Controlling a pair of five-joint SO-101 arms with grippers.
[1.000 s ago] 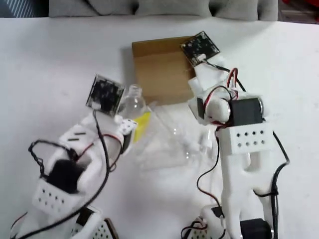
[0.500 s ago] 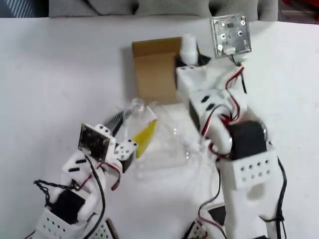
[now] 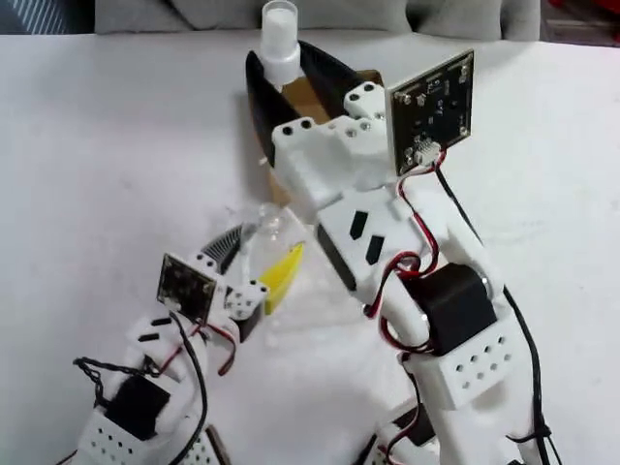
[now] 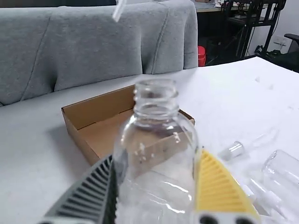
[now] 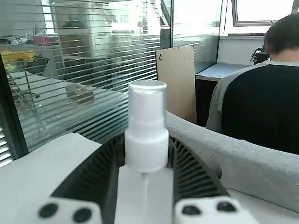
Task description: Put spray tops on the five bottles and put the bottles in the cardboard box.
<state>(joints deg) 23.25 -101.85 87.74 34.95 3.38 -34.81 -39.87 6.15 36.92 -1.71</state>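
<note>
Your right fingers (image 3: 257, 92) pinch the spray top (image 3: 280, 39) between their tips, high over the cardboard box (image 4: 93, 107) at 12 o'clock. Your left fingers (image 3: 281, 271) grip the uncapped bottle (image 3: 263, 228) upright, at 7 o'clock from the box.

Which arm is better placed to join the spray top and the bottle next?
Right, probably. The right gripper holds the spray top high, tube down. The left gripper holds the open bottle upright lower down, so it can steady it while the right lowers the top.
</note>
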